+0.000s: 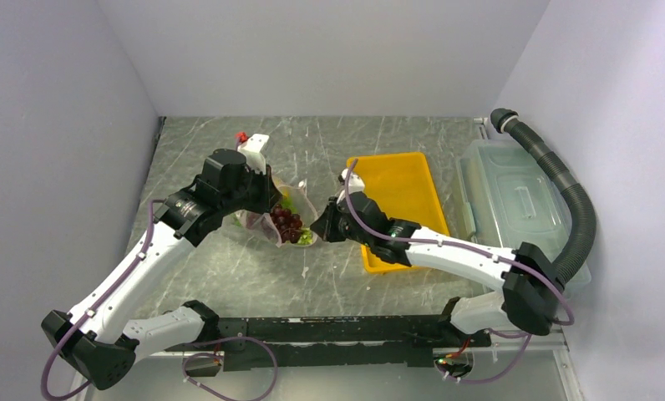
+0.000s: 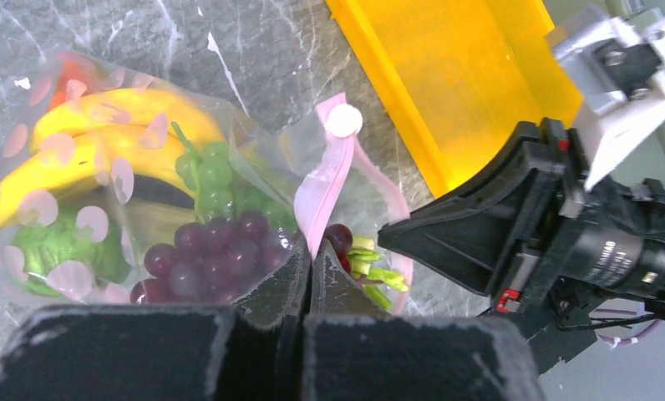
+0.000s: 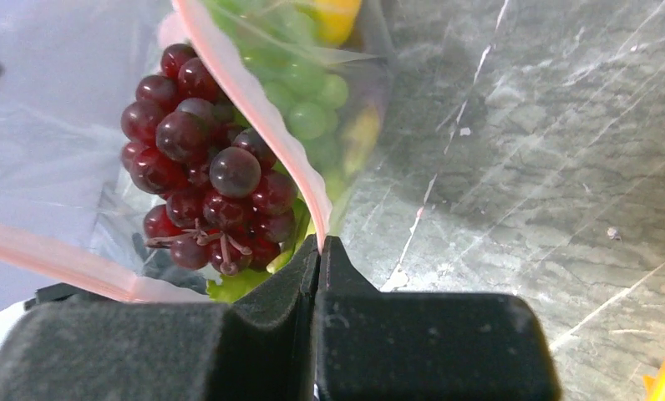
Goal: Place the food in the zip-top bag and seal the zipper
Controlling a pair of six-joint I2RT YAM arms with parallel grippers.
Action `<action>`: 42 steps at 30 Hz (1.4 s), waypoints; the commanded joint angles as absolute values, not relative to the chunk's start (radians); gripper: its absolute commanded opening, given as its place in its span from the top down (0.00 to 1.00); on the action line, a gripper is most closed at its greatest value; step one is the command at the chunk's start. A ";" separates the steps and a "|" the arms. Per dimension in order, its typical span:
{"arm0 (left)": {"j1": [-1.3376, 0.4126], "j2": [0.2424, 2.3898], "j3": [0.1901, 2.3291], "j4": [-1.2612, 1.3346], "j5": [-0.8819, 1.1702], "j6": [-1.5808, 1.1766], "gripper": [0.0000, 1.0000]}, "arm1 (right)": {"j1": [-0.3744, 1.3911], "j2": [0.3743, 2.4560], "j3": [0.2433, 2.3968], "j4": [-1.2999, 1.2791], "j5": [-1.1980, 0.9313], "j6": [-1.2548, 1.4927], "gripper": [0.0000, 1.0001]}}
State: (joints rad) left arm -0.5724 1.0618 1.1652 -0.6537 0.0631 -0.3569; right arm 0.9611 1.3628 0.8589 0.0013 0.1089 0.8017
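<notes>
Midway across the marbled table [image 1: 229, 267], a little left of centre, the zip-top bag [image 1: 261, 219] lies slumped and bulging between the two arms. Looking through its clear, pink-spotted plastic, I can see the bananas [image 2: 104, 125] furthest from the mouth, with a small orange-red piece [image 2: 66, 79] tucked beside them and a leafy piece [image 2: 53, 246] on their other side. The green grapes [image 2: 208, 171] sit in the middle of the bag. The purple grapes [image 2: 212, 251] crowd right up at the opening. A few pale green stalky bits [image 2: 371, 267] show at the mouth itself, though I cannot tell whether they are fully inside.

The zipper [image 2: 322, 180] is not sealed. From the right wrist view its two pink lips stand apart, with the purple bunch showing between them.

The left gripper [image 2: 307, 266] has its fingers pressed together on the pink strip at one side of the mouth. The right gripper [image 3: 319, 251] is clamped tight on the zipper too, the strip running straight down into its closed fingers.

Just right of the bag lies the yellow tray [image 1: 400, 196], with the right arm crossing its near half. Further right, close by the tray, stands a translucent bin [image 1: 513, 200] with its lid on. A black ribbed hose [image 1: 576, 209] curves past the bin along the right wall.
</notes>
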 commanded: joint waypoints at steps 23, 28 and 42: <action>-0.569 1.001 1.431 -0.927 0.217 -0.325 1.00 | 0.965 1.163 1.322 -0.438 0.040 0.555 1.00; -0.569 1.036 1.583 -0.988 0.290 -0.326 1.00 | 0.966 1.194 1.496 -0.569 0.005 0.527 1.00; -0.569 1.097 1.286 -0.794 0.297 -0.435 1.00 | 0.965 1.272 1.383 -0.598 0.079 0.547 1.00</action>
